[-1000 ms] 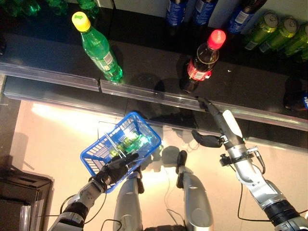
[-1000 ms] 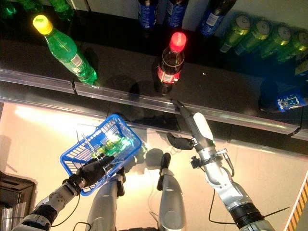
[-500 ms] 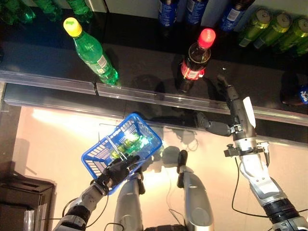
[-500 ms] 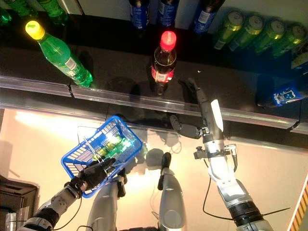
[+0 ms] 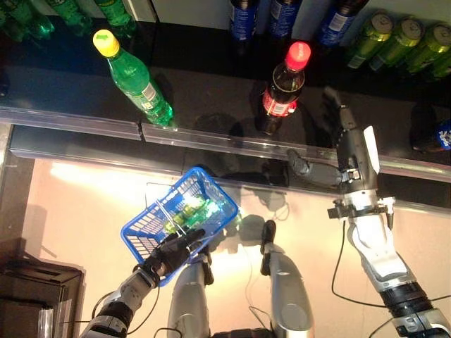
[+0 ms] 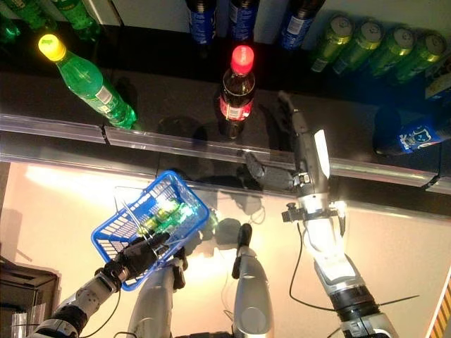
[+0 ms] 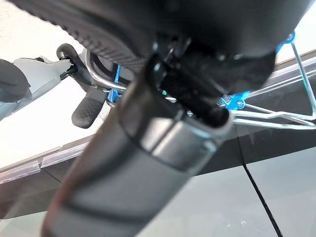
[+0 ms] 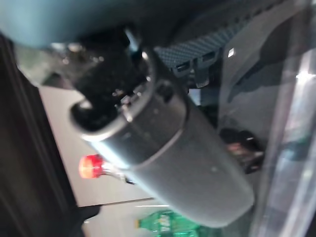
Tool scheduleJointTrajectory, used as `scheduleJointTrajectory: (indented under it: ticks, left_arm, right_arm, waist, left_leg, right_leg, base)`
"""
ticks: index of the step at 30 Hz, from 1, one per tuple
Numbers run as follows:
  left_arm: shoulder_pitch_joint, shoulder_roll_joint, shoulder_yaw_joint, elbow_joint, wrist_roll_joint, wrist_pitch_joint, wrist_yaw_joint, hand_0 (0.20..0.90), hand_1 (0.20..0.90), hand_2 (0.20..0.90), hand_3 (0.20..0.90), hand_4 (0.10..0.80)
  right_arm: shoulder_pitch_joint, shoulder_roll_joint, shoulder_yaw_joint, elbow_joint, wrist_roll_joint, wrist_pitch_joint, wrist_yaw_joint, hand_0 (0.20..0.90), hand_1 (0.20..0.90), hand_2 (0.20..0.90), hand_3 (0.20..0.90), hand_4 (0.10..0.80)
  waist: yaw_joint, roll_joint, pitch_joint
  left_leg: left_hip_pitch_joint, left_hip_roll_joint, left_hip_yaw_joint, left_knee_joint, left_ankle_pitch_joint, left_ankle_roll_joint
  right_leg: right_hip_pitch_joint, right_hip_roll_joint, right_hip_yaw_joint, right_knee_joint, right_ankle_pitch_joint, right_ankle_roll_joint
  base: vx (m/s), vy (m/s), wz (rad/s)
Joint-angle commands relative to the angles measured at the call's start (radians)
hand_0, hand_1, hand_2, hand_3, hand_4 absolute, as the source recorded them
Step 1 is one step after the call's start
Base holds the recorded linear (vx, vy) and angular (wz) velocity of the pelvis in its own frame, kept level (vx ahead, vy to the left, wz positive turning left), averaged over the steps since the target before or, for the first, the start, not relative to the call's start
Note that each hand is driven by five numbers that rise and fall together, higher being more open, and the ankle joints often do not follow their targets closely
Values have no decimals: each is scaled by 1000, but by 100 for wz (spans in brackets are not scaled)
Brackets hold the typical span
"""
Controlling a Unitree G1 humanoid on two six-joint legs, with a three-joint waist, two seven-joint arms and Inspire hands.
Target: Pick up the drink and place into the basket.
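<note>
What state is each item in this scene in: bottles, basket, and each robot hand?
Red-capped cola bottle: upright on the shelf, capped, not held.
Yellow-capped green bottle: upright on the shelf, capped.
Blue basket: tilted, held off the floor, something green inside.
Left hand: fingers curled round the basket's handle.
Right hand: open, fingers straight, beside the cola bottle, apart from it.

Right hand [image 5: 347,144] farther over shelf [image 5: 211,91]

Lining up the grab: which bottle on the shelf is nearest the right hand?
The dark cola bottle with the red cap, just left of the open right hand. The green bottle with the yellow cap stands far off to the left.
</note>
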Motion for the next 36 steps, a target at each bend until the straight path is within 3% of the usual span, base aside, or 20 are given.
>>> scheduleJointTrajectory:
  ticks: [1, 14, 26, 36]
  left_arm:
    - [87, -44, -12, -100, -59, 22, -170, 300, 300, 300, 200, 100]
    - [82, -34, -14, -86, -15, 53, -186, 300, 300, 300, 200, 100]
    - [74, -25, -24, -80, 17, 77, -202, 300, 300, 300, 200, 100]
    - [52, -3, -41, -72, 27, 101, -211, 300, 300, 300, 200, 100]
  right_arm:
    - [-76, -12, -73, -134, 87, -84, 44, 900, 900, 900, 900, 800]
    - [-210, -31, -62, -34, 162, -19, 94, 900, 900, 900, 900, 800]
    - [-347, -63, -37, 88, 169, 73, 62, 900, 900, 900, 900, 800]
    - [-492, -113, 27, 229, 216, 147, 92, 900, 900, 900, 900, 800]
  waist:
    - [18, 20, -55]
    - [50, 22, -56]
    - [76, 31, -54]
    - [102, 38, -49]
  left_leg:
    - [-1, 0, 15, 89, -74, 8]
    - [-8, -1, -1, 109, -76, 9]
    - [-12, -8, -16, 123, -80, 15]
    - [-19, -12, -26, 135, -83, 18]
  right_leg:
    - [14, -36, 19, 141, -117, 53]
    - [15, -41, 5, 158, -119, 47]
    - [11, -49, -1, 177, -122, 44]
    - [2, -62, -7, 198, -122, 45]
  base:
    - [38, -22, 2]
    - [30, -13, 2]
    - [6, -1, 1]
    - [5, -2, 4]
